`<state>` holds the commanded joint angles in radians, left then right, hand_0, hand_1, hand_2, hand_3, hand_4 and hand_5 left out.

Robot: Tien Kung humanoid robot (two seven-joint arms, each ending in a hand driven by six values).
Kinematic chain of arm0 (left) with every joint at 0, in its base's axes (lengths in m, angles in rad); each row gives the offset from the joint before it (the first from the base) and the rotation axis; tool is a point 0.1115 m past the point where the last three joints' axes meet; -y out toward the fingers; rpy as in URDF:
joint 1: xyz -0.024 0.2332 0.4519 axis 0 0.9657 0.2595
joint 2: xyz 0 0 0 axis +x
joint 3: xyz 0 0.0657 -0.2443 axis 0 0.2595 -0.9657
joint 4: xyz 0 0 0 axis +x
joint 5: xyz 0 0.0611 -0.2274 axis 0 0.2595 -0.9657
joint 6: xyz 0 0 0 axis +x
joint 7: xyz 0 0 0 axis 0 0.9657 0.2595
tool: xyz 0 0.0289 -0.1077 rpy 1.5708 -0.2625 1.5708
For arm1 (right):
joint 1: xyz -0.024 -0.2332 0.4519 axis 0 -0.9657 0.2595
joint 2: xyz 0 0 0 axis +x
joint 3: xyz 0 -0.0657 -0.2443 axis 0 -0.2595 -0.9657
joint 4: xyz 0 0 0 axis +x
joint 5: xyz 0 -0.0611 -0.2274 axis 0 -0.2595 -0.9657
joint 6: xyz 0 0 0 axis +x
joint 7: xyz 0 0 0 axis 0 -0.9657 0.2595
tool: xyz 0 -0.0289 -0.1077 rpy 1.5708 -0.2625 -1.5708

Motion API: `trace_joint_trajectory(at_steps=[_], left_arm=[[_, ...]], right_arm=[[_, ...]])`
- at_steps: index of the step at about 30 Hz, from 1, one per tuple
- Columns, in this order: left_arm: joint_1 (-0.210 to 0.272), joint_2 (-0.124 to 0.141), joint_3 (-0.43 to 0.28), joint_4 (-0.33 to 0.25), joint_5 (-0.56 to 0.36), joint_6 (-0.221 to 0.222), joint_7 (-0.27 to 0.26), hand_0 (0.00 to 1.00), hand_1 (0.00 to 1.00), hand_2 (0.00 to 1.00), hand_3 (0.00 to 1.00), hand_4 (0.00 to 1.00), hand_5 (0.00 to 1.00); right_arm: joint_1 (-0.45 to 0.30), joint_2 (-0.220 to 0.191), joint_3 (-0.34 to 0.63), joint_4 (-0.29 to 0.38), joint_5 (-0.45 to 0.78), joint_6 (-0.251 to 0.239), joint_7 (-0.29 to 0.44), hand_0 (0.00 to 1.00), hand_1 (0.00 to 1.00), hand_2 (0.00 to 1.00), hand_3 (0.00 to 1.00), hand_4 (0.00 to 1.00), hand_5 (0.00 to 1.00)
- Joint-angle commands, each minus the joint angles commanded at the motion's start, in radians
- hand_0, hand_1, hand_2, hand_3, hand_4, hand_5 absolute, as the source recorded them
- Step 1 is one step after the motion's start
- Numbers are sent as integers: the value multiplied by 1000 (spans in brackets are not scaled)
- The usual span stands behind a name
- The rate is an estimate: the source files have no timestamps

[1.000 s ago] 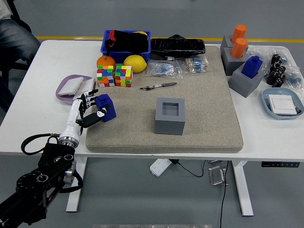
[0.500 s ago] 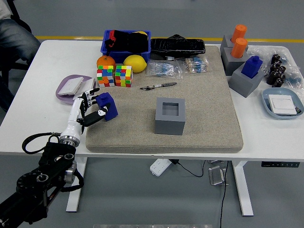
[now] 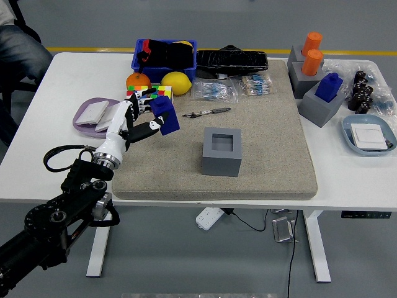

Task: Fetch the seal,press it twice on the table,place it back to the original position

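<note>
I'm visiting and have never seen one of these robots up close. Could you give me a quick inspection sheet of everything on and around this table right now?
Surface: white table with a beige mat on it.
Job's things: blue seal held above the mat; empty grey holder mid-mat.
Clutter: two colour cubes, orange, lemon, blue bin, pen, bagged parts, orange seals and another blue seal in grey holders, two trays.
Hands: left hand grips the blue seal; right hand nothing seen.
Cables: black loop at the left arm; power strip under the table.
Surroundings: seated person at far left.
</note>
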<state>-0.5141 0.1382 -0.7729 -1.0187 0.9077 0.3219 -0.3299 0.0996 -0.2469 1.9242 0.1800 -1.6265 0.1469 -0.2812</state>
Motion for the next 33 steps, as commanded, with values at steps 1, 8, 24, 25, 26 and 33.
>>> trace_joint_trajectory(at_steps=[1,8,24,25,26,33], left_arm=[[-17,1,25,-6,-6,-3,5,819,573,520,775,627,2],[-95,-16,138,-8,-37,-13,22,819,573,519,775,628,2],[-153,-47,249,-2,-101,-27,23,820,573,518,774,629,2],[-154,-49,253,1,-103,-27,23,816,572,519,774,633,2],[-155,-50,257,3,-105,-27,22,816,572,519,774,633,2],[-170,-56,288,27,-128,-31,18,815,570,519,774,633,2]], right_arm=[[1,-1,-3,0,1,0,0,885,749,732,750,847,516],[5,-5,-17,0,7,0,-2,885,749,733,750,847,516],[3,-10,-23,0,8,1,-3,885,749,733,752,850,518],[2,-9,-23,0,8,1,-4,885,749,733,751,851,520],[2,-9,-23,0,8,1,-3,885,749,733,751,851,520],[6,-9,-33,0,17,1,1,885,749,733,752,851,519]])
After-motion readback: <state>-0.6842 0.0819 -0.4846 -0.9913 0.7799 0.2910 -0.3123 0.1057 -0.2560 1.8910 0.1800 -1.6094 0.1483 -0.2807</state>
